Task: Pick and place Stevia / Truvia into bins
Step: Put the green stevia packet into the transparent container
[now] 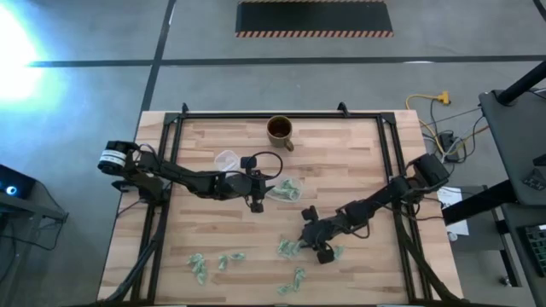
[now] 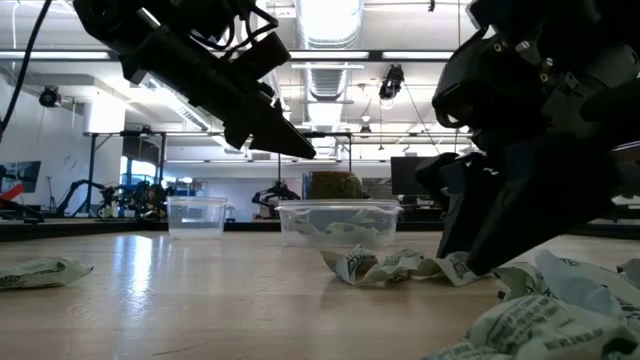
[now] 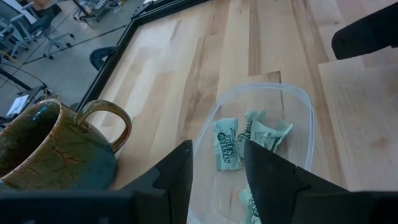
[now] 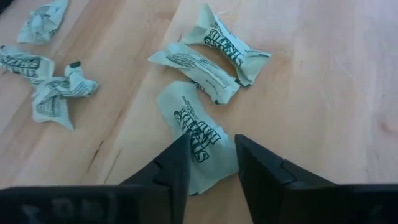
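Right wrist view: your right gripper (image 4: 210, 163) sits open, straddling a Truvia sachet (image 4: 196, 130), so I'd say pinch, lift, carry to the bin (image 1: 286, 189). Left gripper (image 3: 217, 171) hovers open, empty, over it.

Sachets (image 1: 290, 248) apparently under right pincer (image 1: 312, 241)

My left gripper (image 1: 257, 205) is hovering beside the bin (image 1: 286, 191); my right gripper (image 1: 309, 241) is sitting over loose sachets (image 1: 288, 248)
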`<state>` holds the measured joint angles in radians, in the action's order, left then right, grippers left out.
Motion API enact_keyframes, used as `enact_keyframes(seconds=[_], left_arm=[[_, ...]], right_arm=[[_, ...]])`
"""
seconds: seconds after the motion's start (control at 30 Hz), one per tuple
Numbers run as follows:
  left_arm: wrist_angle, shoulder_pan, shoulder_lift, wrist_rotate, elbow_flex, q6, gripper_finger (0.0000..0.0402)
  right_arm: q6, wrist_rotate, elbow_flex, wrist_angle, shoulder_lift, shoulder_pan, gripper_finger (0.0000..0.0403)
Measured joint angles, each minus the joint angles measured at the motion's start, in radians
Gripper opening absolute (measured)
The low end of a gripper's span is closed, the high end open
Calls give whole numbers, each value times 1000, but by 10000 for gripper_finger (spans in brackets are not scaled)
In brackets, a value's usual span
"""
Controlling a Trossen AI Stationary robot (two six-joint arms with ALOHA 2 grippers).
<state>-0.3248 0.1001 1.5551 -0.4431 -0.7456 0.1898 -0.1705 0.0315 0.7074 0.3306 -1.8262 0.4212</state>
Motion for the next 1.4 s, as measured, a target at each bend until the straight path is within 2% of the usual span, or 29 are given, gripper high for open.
enact_keyframes(seconds=[0.3,0.6,0.8,1.0,1.07,1.2,1.4], left_arm=[[0,0,0,0,0,0,128],[-4,1,0,0,0,1,128],[-4,0,0,0,0,8,128],[0,0,0,-1,0,10,128],[2,0,0,-3,0,10,128],[38,0,-2,-11,-1,10,128],[260,11,-71,-12,-1,-59,128]], right_arm=[[17,24,-1,-7,7,12,18],[17,37,-1,-90,75,12,18],[55,187,-1,-182,177,11,18],[171,493,0,-205,255,-2,18],[205,557,0,-196,266,-20,18],[226,599,0,-193,268,-82,18],[208,600,0,-193,256,-176,18]])
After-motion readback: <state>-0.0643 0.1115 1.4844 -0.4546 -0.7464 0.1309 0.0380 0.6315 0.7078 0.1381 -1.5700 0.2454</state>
